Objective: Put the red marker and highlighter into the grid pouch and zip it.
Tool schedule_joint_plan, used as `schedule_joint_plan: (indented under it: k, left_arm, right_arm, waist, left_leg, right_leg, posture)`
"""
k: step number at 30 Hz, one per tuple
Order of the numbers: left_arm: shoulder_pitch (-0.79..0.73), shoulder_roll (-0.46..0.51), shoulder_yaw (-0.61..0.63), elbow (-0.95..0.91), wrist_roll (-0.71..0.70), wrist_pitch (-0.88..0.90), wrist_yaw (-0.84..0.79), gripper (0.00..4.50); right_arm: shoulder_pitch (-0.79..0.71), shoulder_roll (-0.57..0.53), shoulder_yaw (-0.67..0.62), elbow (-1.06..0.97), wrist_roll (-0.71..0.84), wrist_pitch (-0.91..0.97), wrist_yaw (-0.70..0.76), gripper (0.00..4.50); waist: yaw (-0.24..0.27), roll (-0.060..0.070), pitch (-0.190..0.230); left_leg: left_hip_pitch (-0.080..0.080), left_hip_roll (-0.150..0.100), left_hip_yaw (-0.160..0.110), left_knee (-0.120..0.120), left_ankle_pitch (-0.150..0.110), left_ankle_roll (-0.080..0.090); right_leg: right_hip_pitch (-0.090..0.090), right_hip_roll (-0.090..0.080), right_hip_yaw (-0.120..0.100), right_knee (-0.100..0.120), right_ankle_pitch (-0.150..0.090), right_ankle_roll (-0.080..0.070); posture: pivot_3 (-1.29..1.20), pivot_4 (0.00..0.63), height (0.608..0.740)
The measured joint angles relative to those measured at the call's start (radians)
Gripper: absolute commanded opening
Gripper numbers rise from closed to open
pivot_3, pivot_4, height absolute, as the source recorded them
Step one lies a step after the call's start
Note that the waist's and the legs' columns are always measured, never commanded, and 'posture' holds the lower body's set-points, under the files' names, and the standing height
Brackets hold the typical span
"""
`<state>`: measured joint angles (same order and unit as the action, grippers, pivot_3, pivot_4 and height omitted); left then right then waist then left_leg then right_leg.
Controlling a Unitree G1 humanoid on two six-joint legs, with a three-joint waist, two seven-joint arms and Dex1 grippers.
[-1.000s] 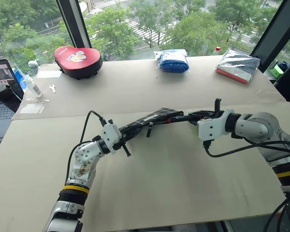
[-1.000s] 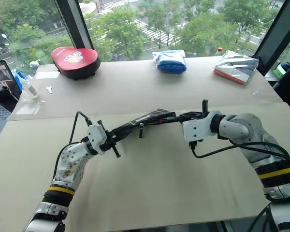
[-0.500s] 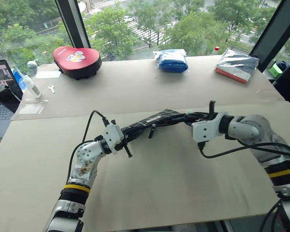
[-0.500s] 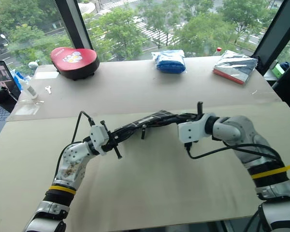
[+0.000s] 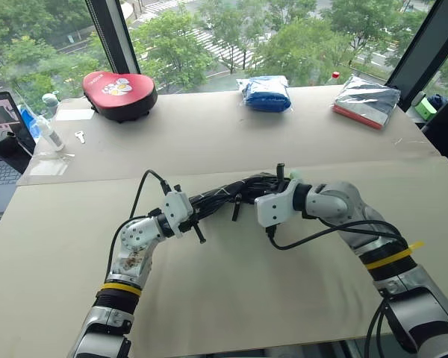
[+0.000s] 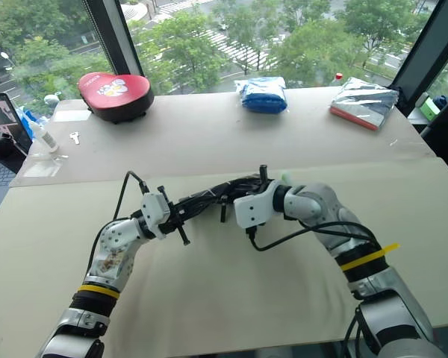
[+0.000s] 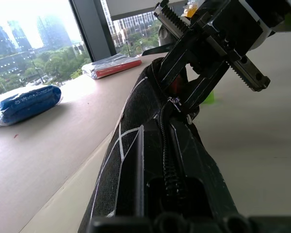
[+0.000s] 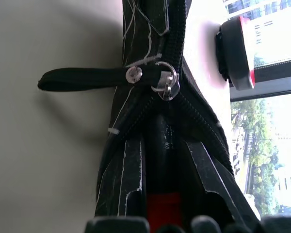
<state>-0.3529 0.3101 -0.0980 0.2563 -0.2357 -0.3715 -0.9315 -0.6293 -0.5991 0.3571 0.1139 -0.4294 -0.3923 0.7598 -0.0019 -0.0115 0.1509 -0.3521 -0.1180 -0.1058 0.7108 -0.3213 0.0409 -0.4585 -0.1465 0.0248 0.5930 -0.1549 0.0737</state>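
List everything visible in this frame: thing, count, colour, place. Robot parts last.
grid pouch: 1, black with white lines, held above the near table between both grippers
red marker: 1, red, inside the pouch's open part
heart-shaped case: 1, red, far left
blue packet: 1, blue, far middle
silver packet: 1, silver with red edge, far right
laptop: 1, dark, left edge
key: 1, white, near the case
left gripper: 1, white and black, jaws shut on pouch's end
right gripper: 1, white and black, at the pouch's other end

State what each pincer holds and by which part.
Left pincer clamps one end of the grid pouch; right pincer grips the red marker, pushed into the pouch's open mouth.
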Motion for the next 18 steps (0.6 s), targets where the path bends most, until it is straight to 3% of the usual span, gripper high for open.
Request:
schedule_joint_plan:
  k: [6,13,15,18]
  left_arm:
    - [-0.001,-0.005,-0.003,0.002,0.001,0.0,0.0,0.0]
    - [-0.011,-0.005,-0.002,0.006,0.0,0.0,0.001,0.0]
    - [-0.015,-0.004,-0.001,0.012,0.001,-0.001,0.0,0.0]
    - [-0.022,-0.005,-0.003,0.02,0.001,-0.001,-0.001,0.0]
  right_arm:
    - [0.0,0.001,-0.014,0.0,0.045,0.023,0.013,3.43]
    - [-0.011,-0.089,-0.122,0.034,0.166,0.018,0.026,3.43]
    - [0.032,-0.1,-0.18,0.001,0.29,0.059,0.076,3.43]
    - [0.098,-0.104,-0.258,-0.121,0.562,0.342,0.165,3.43]
  waist:
    - [-0.003,0.0,0.0]
    - [-0.001,0.0,0.0]
    - [-0.001,0.0,0.0]
    - [-0.002,0.0,0.0]
  left_leg:
    - [0.0,0.0,0.0,0.0,0.0,0.0]
    - [0.0,0.0,0.0,0.0,0.0,0.0]
    - [0.0,0.0,-0.001,0.0,0.0,0.0]
    - [-0.001,0.001,-0.001,0.0,0.0,0.0]
  right_leg:
    - [0.0,0.0,0.0,0.0,0.0,0.0]
    - [0.0,0.0,0.0,0.0,0.0,0.0]
    - [0.0,0.0,-0.001,0.0,0.0,0.0]
    - [0.0,0.0,-0.001,0.0,0.0,-0.001]
  posture:
    - [0.0,0.15,0.74]
    - [0.0,0.15,0.74]
    - [0.0,0.15,0.74]
    - [0.0,0.15,0.74]
